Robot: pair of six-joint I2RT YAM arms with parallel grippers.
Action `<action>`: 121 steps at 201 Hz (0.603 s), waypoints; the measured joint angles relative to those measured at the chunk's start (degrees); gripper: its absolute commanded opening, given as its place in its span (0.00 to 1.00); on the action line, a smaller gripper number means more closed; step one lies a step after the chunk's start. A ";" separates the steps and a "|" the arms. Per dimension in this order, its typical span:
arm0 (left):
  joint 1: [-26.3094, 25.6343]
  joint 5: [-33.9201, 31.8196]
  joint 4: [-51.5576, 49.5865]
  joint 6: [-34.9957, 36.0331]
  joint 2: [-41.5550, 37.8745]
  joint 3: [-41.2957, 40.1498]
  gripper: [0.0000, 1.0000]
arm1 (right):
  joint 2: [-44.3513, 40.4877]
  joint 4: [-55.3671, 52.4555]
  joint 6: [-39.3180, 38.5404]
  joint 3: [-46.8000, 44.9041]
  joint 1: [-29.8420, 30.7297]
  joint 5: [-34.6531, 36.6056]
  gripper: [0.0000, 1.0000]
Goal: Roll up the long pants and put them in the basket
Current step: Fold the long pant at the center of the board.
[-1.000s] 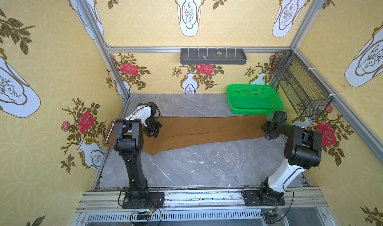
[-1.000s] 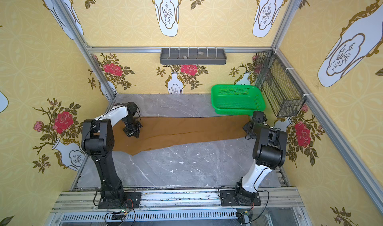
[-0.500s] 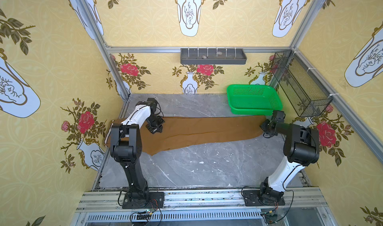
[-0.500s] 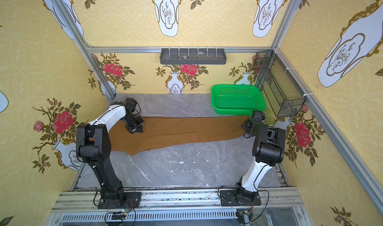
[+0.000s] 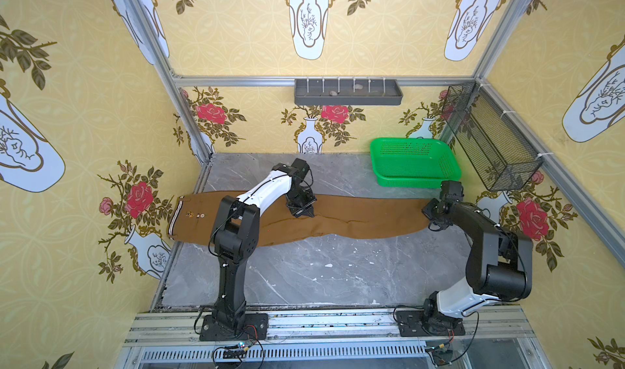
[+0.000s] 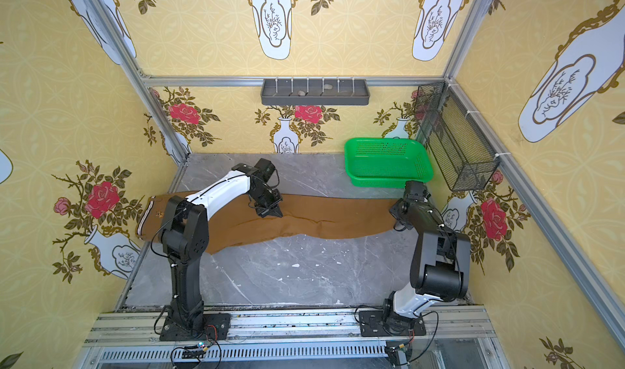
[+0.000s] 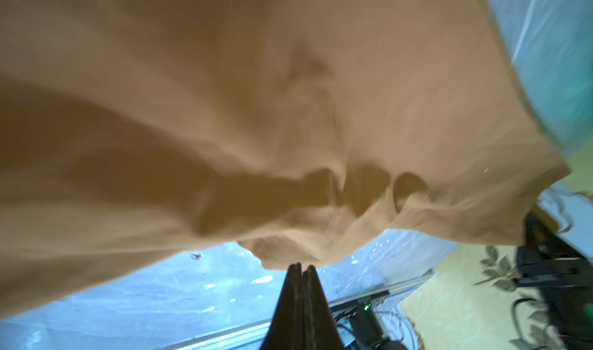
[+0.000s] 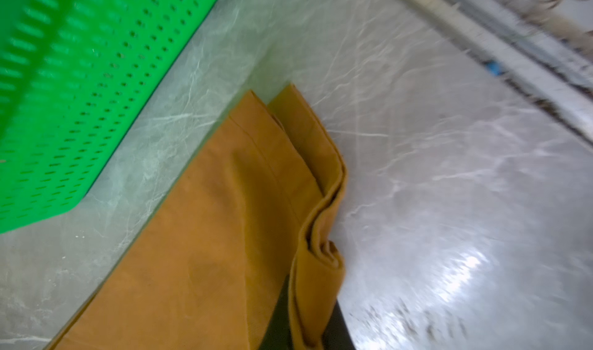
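Top views | grey marble tabletop [image 5: 321, 269] | yellow floral walls [image 5: 84, 80] | long pants [image 5: 355, 215] spread

And here are the long pants [image 5: 355, 215]: ochre-brown cloth, stretched out flat across the grey desk [image 5: 321, 272], one long strip from side to side in both top views. The waist end is on the left side, striped white-and-dark waistband [image 5: 174, 215] turned up to view, pale round button [image 5: 202, 216] just inside it. The legs lie together, one over the other, and a dark fold line runs lengthwise down the middle. The near edge is wavy, wider at the waist and narrowing toward the right. In the right wrist view, the hem [image 8: 324, 178] is doubled into stacked layers, slightly lifted, with the right claw [image 8: 308, 329] pinched onto that bunched edge.
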 measured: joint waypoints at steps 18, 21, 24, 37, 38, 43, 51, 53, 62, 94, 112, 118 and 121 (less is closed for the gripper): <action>-1.88 0.04 -0.42 -0.48 1.62 0.15 0.00 | -2.14 -1.44 -0.22 0.59 -0.92 0.92 0.00; -2.01 -0.17 -0.42 -0.55 1.90 0.26 0.00 | -2.49 -1.55 -0.22 0.68 -1.07 0.96 0.00; -2.19 -0.33 -0.46 -0.63 2.38 0.42 0.00 | -2.84 -1.70 -0.24 0.79 -1.25 1.07 0.00; -3.02 -1.16 -0.85 -0.72 4.22 1.68 0.00 | -4.11 -2.54 -0.42 1.62 -1.75 1.51 0.00; -3.06 -1.27 -0.90 -0.72 4.39 1.81 0.00 | -4.24 -2.62 -0.42 1.68 -1.75 1.53 0.00; -3.39 -1.66 -1.16 -0.87 5.11 2.49 0.00 | -4.70 -3.02 -0.44 2.08 -1.81 1.75 0.00; -3.98 -2.38 -1.73 -0.81 6.40 3.76 0.00 | -5.35 -3.72 -0.52 2.93 -1.90 1.84 0.00; -4.13 -2.60 -1.90 -0.83 6.69 4.00 0.00 | -5.49 -4.00 -0.63 3.21 -1.92 1.84 0.00; -4.74 -3.89 -2.45 -0.76 7.72 4.83 0.00 | -6.01 -4.59 -0.90 4.57 -2.01 1.84 0.00; -5.38 -6.21 -3.06 -0.46 8.52 3.91 0.00 | -7.43 -8.72 -1.53 8.68 -2.05 0.39 0.00; -5.73 -7.41 -3.72 -0.48 10.21 4.94 0.00 | -8.55 -11.78 -1.95 9.81 -2.03 -0.63 0.00; -5.99 -7.85 -3.98 -0.46 10.75 5.35 0.00 | -8.94 -12.72 -2.16 10.21 -2.03 -1.05 0.00; -6.14 -8.04 -4.13 -0.44 11.06 5.60 0.00 | -9.11 -13.22 -2.32 10.40 -2.01 -1.25 0.00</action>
